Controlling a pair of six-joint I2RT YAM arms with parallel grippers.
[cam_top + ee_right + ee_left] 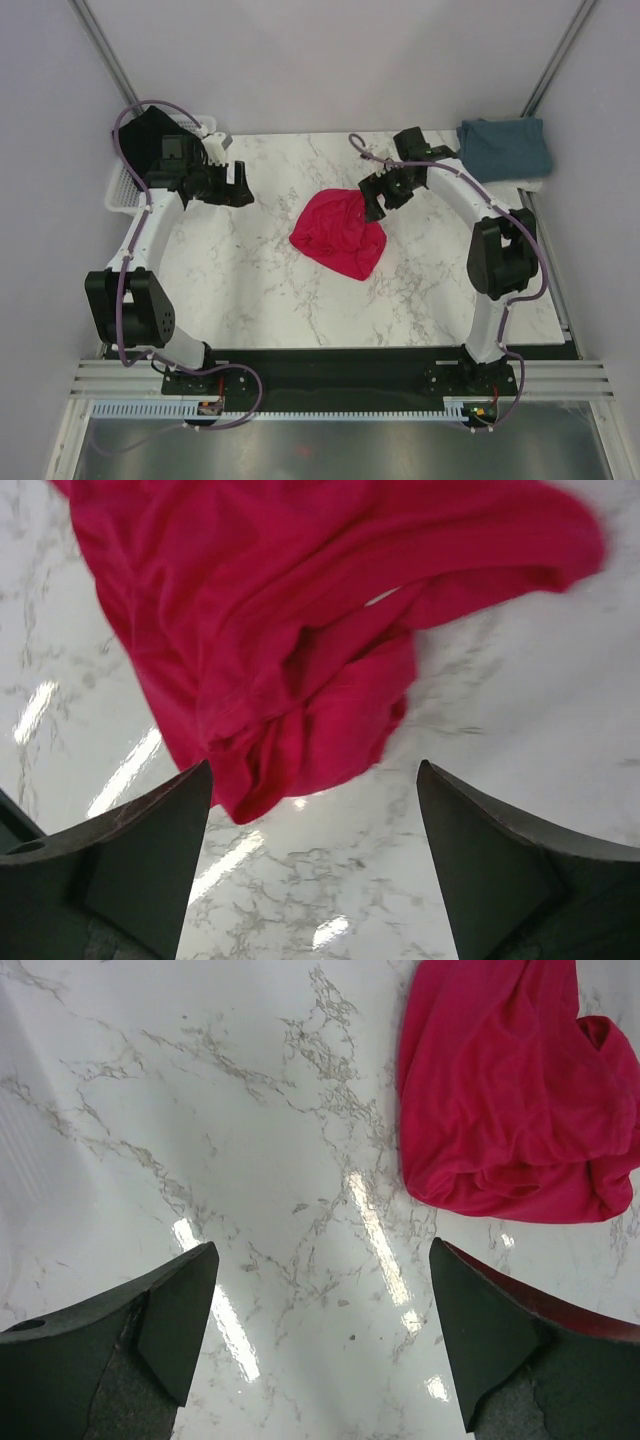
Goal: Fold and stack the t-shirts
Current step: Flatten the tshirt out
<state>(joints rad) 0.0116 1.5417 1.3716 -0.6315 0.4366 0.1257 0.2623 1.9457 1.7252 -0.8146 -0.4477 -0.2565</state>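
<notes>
A crumpled crimson red cloth t-shirt [300, 630] fills the upper half of the frame, lying in loose folds on a glossy white marble tabletop with grey veins [520, 710]. At the lower corners, the right gripper's [313, 770] two dark grey fingers [150, 850] stand wide apart, gripping nothing.

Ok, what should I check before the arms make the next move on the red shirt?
1. Left tool open and empty: ok.
2. Right tool open and empty, close to the red shirt: ok.
3. Red shirt spread flat on the table: not ok, crumpled heap.
4. Blue shirt out of the way, far right corner: ok.
5. Black shirt at the basket, far left, folded: cannot tell.
</notes>
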